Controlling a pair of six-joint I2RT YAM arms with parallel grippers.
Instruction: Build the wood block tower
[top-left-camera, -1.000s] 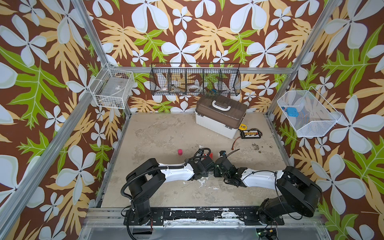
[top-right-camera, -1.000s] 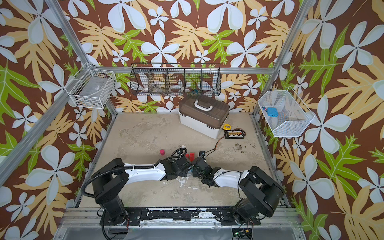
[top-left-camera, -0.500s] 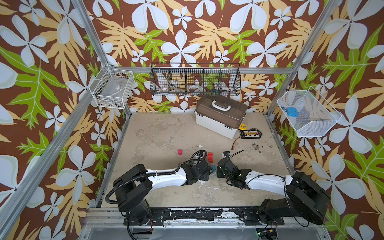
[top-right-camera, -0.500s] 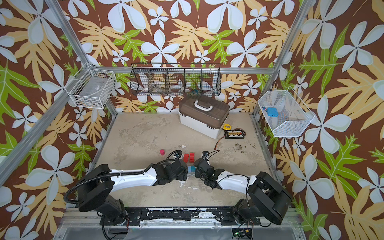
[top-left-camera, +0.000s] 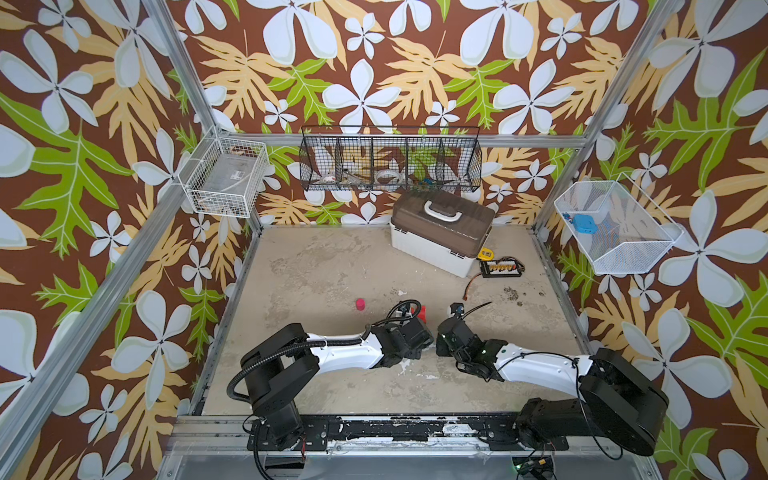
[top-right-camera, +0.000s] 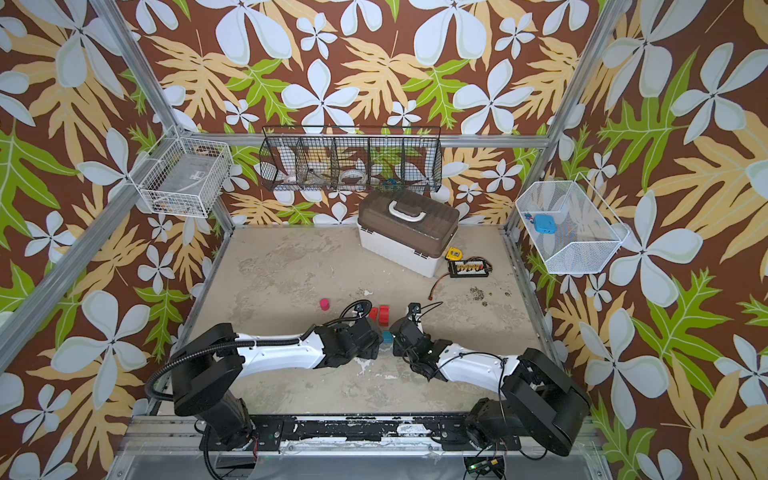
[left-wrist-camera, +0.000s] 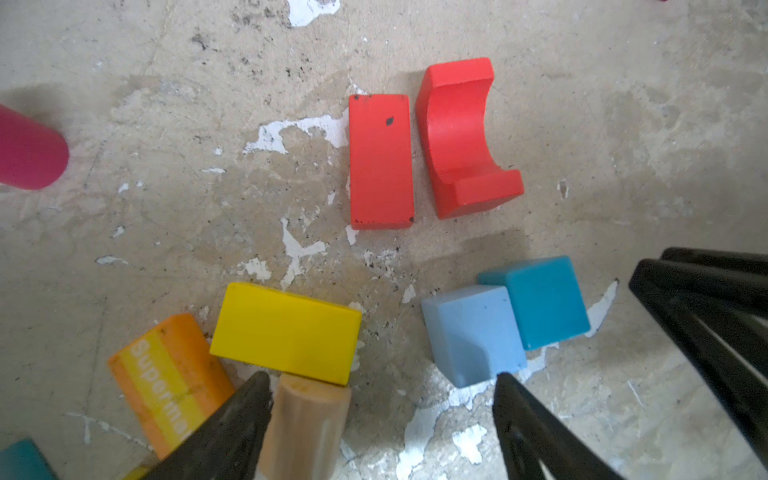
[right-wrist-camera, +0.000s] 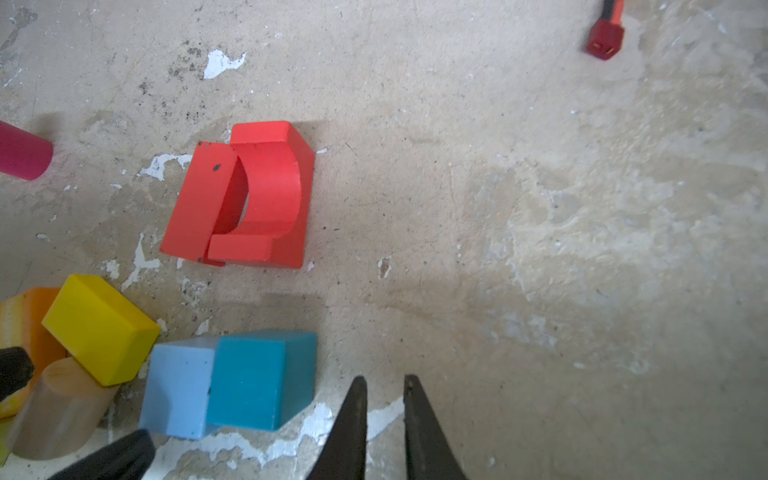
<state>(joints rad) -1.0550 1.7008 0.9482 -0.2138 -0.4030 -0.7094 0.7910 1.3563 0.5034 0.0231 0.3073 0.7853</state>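
Note:
Wood blocks lie loose on the floor; no tower stands in view. In the left wrist view a red flat block (left-wrist-camera: 380, 162) and a red arch (left-wrist-camera: 461, 137) lie side by side. Nearer are a yellow block (left-wrist-camera: 286, 332), an orange lettered block (left-wrist-camera: 170, 382), a bare wood cylinder (left-wrist-camera: 307, 428), a light blue cube (left-wrist-camera: 473, 332) and a teal cube (left-wrist-camera: 544, 299). My left gripper (left-wrist-camera: 380, 386) is open, with the cylinder beside one finger and the light blue cube by the other. My right gripper (right-wrist-camera: 384, 386) hovers beside the teal cube (right-wrist-camera: 253, 378), its jaws narrowly open and empty.
A pink cylinder (top-left-camera: 360, 304) stands alone to the left. A white case with a brown lid (top-left-camera: 440, 232), a yellow tape measure (top-left-camera: 485, 253) and a black board (top-left-camera: 500, 268) sit at the back right. A red wire connector (right-wrist-camera: 604, 37) lies nearby.
Both grippers have shifted only a little and are still at the block cluster. The left jaws widened a little and the right jaws parted slightly.

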